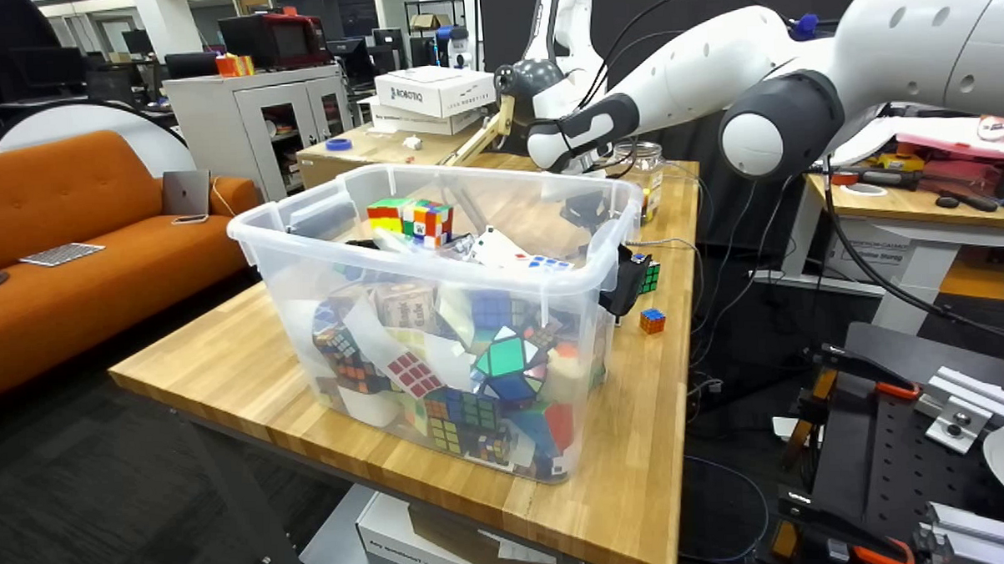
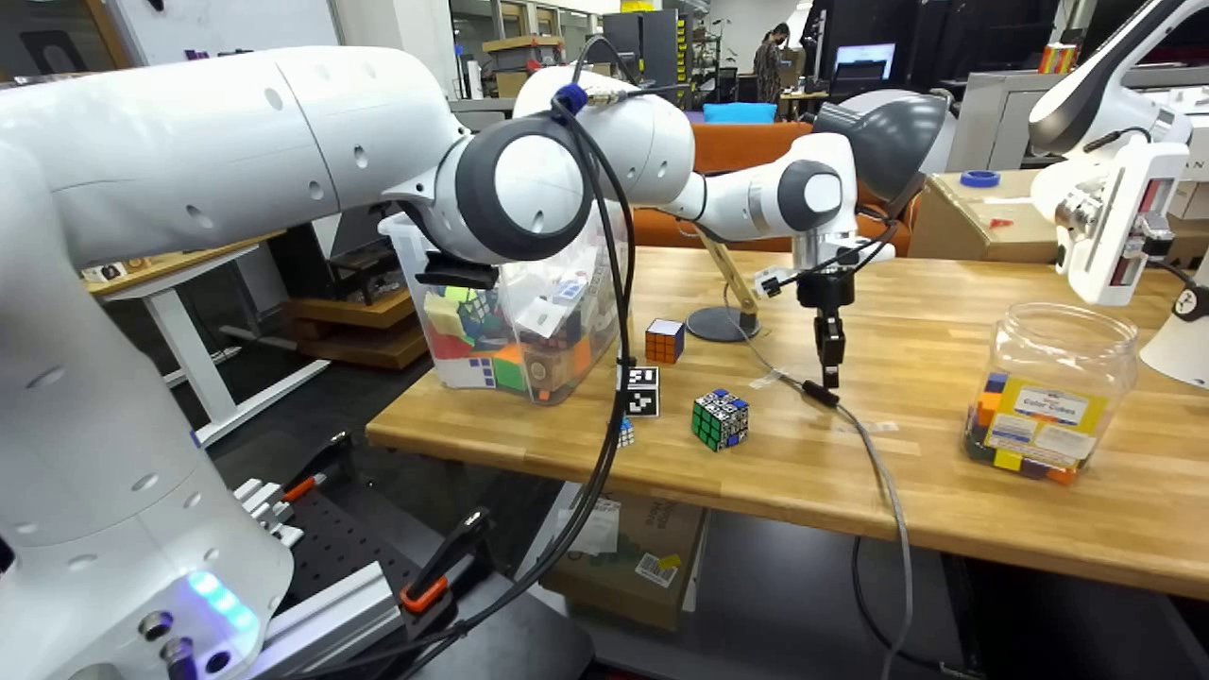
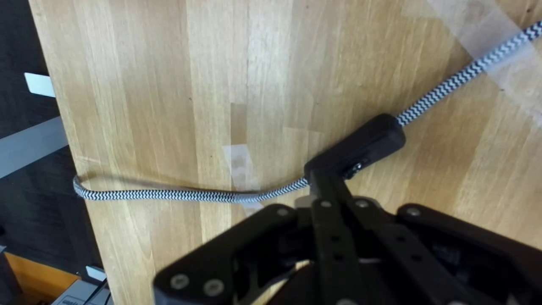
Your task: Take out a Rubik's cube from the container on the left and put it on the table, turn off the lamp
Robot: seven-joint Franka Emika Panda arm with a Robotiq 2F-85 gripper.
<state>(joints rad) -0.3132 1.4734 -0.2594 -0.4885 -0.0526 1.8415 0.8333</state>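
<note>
The translucent container (image 1: 435, 266), full of cubes, stands at one end of the wooden table (image 1: 634, 478); it shows behind the arm in an exterior view (image 2: 515, 302). On the table beside it are an orange-sided Rubik's cube (image 2: 665, 342), a patterned green-sided cube (image 2: 721, 421) and a small cube (image 2: 625, 433). The lamp (image 2: 878, 142) has a dark grey shade; no glow shows. Its cord carries a black switch (image 3: 360, 144). My gripper (image 3: 324, 173) points down, shut, its fingertips over one end of the switch (image 2: 820, 393). Contact is hard to tell.
A clear jar (image 2: 1053, 397) with coloured cubes stands on the table near the front edge. A black-and-white marker block (image 2: 643, 392) is beside the container. A second white arm (image 2: 1124, 208) reaches in at the side. The striped cord (image 3: 169, 195) is taped down.
</note>
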